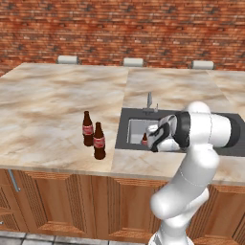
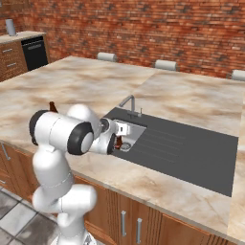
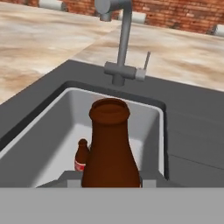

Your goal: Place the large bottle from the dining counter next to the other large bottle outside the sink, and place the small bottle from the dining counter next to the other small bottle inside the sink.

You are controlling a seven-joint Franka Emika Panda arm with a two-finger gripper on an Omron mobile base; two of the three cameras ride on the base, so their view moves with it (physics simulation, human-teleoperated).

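Left of the sink (image 1: 125, 125), two large bottles (image 1: 94, 135) stand side by side on the counter (image 1: 48, 105), so that half looks done. Over the basin, our gripper (image 3: 111, 183) pinches the small bottle (image 3: 110, 146) high up, around its shoulder, upright. Just left of it, down in the basin, stands the other small bottle (image 3: 80, 156). We judge the step is lowering: keep it vertical, descend slowly, stay off the basin wall and the faucet (image 3: 119, 43) behind, and release only once it rests beside its twin.
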